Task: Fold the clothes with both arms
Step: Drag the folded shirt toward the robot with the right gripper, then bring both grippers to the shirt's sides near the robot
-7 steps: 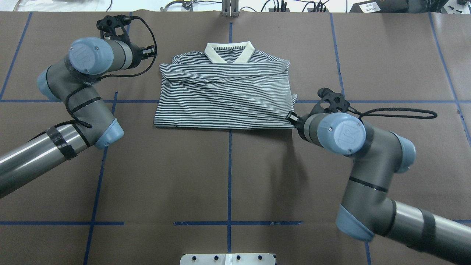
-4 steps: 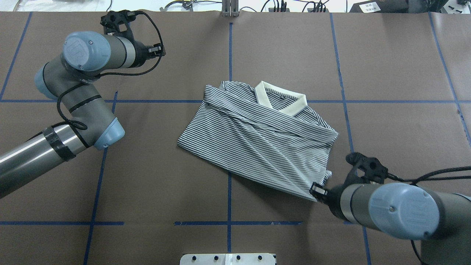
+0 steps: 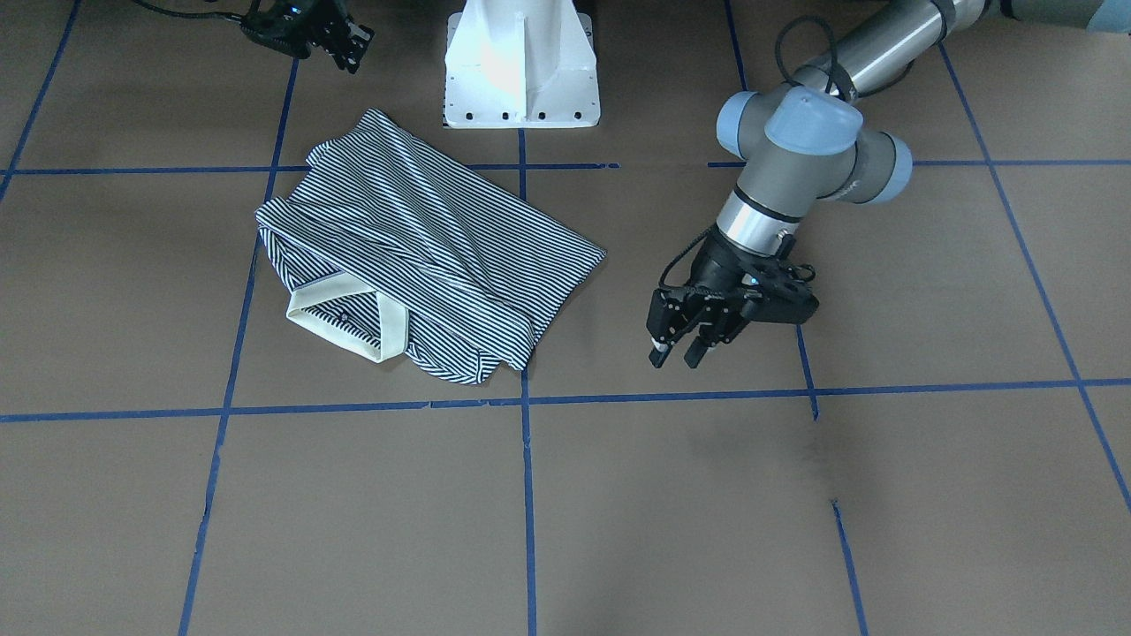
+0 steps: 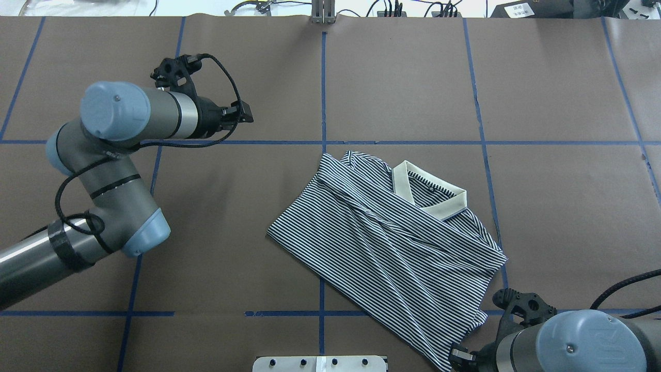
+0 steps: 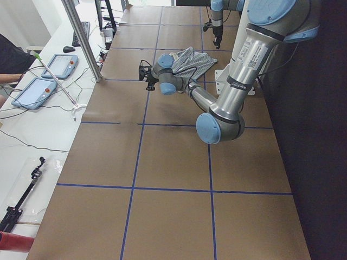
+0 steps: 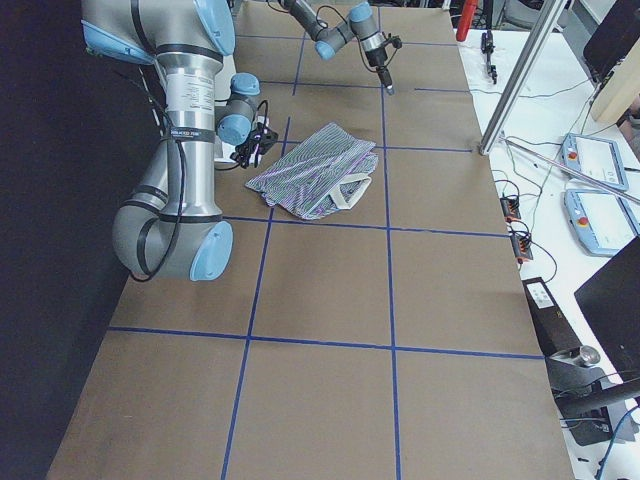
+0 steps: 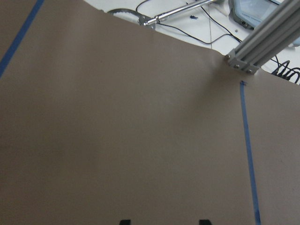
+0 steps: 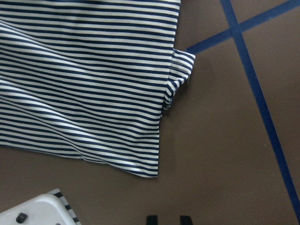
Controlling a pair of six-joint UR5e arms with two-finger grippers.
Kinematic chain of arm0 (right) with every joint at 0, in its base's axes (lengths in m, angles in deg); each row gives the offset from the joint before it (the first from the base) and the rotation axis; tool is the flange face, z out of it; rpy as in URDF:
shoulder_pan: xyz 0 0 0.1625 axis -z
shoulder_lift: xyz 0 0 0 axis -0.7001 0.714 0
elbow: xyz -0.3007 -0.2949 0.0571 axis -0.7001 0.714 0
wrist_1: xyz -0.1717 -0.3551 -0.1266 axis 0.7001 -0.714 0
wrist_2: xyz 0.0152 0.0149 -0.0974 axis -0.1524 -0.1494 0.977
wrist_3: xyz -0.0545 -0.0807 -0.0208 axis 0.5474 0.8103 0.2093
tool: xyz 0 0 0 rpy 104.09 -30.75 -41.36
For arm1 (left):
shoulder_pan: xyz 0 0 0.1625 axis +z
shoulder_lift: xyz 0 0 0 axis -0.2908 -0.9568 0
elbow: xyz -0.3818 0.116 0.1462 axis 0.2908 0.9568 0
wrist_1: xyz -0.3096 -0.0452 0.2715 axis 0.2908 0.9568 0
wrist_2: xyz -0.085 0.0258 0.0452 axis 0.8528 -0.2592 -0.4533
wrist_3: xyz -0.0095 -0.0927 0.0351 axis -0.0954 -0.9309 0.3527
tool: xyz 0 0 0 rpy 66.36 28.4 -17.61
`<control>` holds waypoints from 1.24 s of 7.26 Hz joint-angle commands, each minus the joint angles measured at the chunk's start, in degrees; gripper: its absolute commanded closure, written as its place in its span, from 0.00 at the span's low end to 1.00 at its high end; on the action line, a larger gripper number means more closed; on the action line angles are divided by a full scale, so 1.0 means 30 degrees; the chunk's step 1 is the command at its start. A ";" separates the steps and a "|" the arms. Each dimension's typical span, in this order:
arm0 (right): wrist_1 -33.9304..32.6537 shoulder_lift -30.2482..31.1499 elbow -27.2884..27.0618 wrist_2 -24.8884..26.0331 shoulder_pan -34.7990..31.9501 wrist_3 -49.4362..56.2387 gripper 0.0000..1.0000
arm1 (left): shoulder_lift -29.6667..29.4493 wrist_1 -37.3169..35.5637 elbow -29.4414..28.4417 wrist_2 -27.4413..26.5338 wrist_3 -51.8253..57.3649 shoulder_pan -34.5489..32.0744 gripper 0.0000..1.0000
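The folded striped polo shirt [image 4: 382, 248] lies flat and slanted on the brown table, its cream collar [image 4: 428, 199] toward the far right. It also shows in the front view [image 3: 424, 247] and the right wrist view [image 8: 84, 84]. My right gripper [image 4: 454, 356] hovers just off the shirt's near right corner. In its wrist view [image 8: 168, 219] the jaws stand a little apart with only bare table between them. My left gripper [image 4: 248, 112] is open and empty over bare table, well left of the shirt; it shows in the front view [image 3: 673, 358] too.
The white pedestal base [image 3: 521, 71] stands at the near edge, next to the shirt's near corner. Blue tape lines [image 4: 323, 88] grid the brown table cover. An aluminium post [image 4: 323, 13], cables and tablets [image 5: 54, 65] lie beyond the far edge.
The shirt was dragged by its corner from the far middle toward the robot and to the right, turning as it went. The right gripper no longer holds it. The left gripper moved nearer and inward.
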 commanded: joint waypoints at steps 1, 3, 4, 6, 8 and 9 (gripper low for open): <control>-0.0003 -0.0523 -0.0704 -0.0111 -0.3946 -0.0348 0.00 | 0.1045 -0.4757 0.4183 -0.0402 -0.1564 0.2654 0.38; 0.0113 -0.1816 0.0573 -0.0024 -0.6195 -0.0143 0.00 | 0.0958 -0.5580 0.4026 -0.2302 -0.2851 0.5523 0.38; 0.0114 -0.1817 0.0727 0.0064 -0.6345 -0.0142 0.00 | 0.0929 -0.5725 0.3443 -0.2397 -0.2854 0.5595 0.38; 0.0173 -0.1847 0.0992 0.0065 -0.6288 -0.0142 0.00 | -0.0035 -0.8094 0.3116 -0.2427 -0.2767 0.5801 0.39; 0.0173 -0.1846 0.1109 0.0065 -0.6347 -0.0142 0.00 | -0.0650 -0.8100 0.2037 -0.2891 -0.2679 0.5830 0.41; 0.0173 -0.1847 0.1110 0.0065 -0.6347 -0.0142 0.00 | -0.0741 -0.8071 0.1828 -0.3012 -0.2678 0.5830 0.42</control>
